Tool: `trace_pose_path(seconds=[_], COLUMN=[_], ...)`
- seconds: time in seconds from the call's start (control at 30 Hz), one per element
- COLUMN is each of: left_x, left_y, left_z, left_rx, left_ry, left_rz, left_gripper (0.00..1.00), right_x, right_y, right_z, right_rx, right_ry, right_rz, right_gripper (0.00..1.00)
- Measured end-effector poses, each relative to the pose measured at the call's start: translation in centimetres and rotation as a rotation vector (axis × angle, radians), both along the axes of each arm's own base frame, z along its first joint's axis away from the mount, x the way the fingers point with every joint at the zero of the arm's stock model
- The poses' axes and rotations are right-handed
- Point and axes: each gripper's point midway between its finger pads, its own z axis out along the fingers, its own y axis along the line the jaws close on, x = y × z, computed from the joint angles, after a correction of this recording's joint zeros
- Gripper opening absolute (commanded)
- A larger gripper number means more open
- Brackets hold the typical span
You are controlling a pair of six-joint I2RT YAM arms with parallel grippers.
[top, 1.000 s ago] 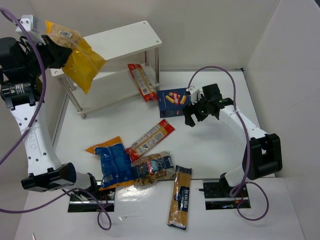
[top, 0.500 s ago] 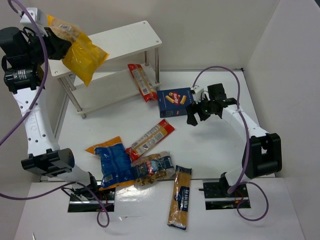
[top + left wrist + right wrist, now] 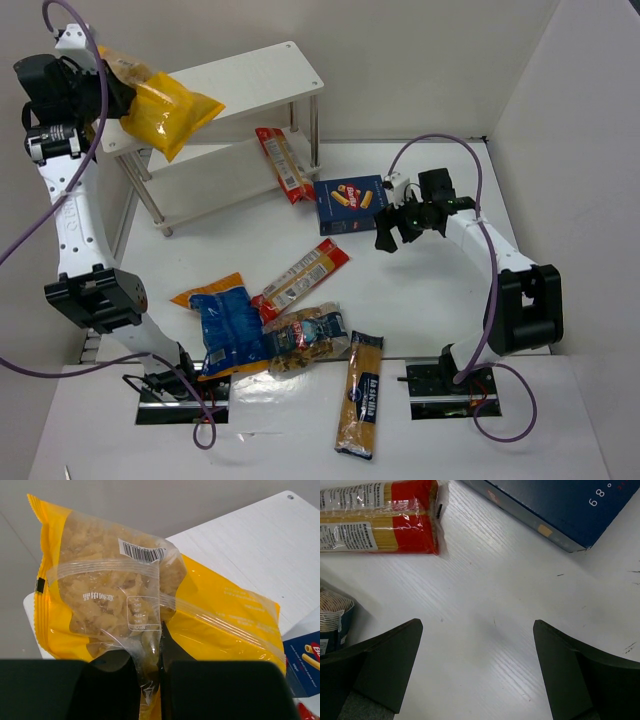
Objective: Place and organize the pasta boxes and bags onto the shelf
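We see the yellow plastic bag with a clear end (image 3: 160, 105) held up at the left end of the white two-tier shelf (image 3: 255, 78), over the corner of its top board; we cannot tell whether it touches the board. Its clear end shows pale, crinkled pasta pieces, a white barcode label and a seam band, and the rest is opaque yellow film. Its long axis runs slantwise in the overhead view, with the clear end up and left and the yellow end pointing right and down across the board. The left pincer (image 3: 105, 95) is clamped on the clear end, its fingers closed tight on a fold of film. On the table (image 3: 420, 300) to the right of the shelf lies a dark blue cardboard box with yellow pasta pictures (image 3: 348, 203). Just beside it the right pincer (image 3: 395, 232) hovers with its fingers spread wide and nothing between them. A long red packet (image 3: 283, 163) lies by the shelf's right legs. Nearer the arm bases lie another red packet (image 3: 300, 278), a blue-orange bag (image 3: 222, 325), a clear bag (image 3: 305, 340) and a long blue-labelled packet (image 3: 362, 392).
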Motion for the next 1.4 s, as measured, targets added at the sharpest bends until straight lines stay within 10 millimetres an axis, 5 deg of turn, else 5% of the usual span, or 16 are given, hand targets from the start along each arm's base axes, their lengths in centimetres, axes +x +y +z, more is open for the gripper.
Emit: trace_pose_path(seconds=[0.47, 0.63, 0.77, 0.9, 1.2, 1.4], left_x=[1.6, 2.7, 3.1, 3.2, 1.7, -4.4], left_y=[3.0, 4.0, 4.5, 4.8, 4.7, 2.6], left_z=[-1.1, -1.6, -1.7, -1.3, 0.9, 5.0], left_rx=[0.091, 0.128, 0.161, 0.182, 0.186, 0.189], left_ry=[-0.018, -0.022, -0.029, -0.04, -0.056, -0.097], left_rz=[0.131, 0.161, 0.185, 0.198, 0.242, 0.24], left_gripper=[0.29, 0.49, 0.81, 1.0, 1.0, 1.0], right_x=[0.0, 0.0, 0.0, 0.0, -0.1, -0.3], right_y=[-0.1, 0.0, 0.0, 0.0, 0.1, 0.1], right_z=[-0.4, -0.3, -0.4, -0.3, -0.3, 0.5], right_rx=[0.005, 0.008, 0.009, 0.01, 0.013, 0.02], right_ry=[0.011, 0.009, 0.009, 0.009, 0.011, -0.008], right_rz=[0.004, 0.013, 0.015, 0.015, 0.018, 0.02], right_gripper=[1.0, 1.0, 1.0, 1.0, 1.0, 1.0])
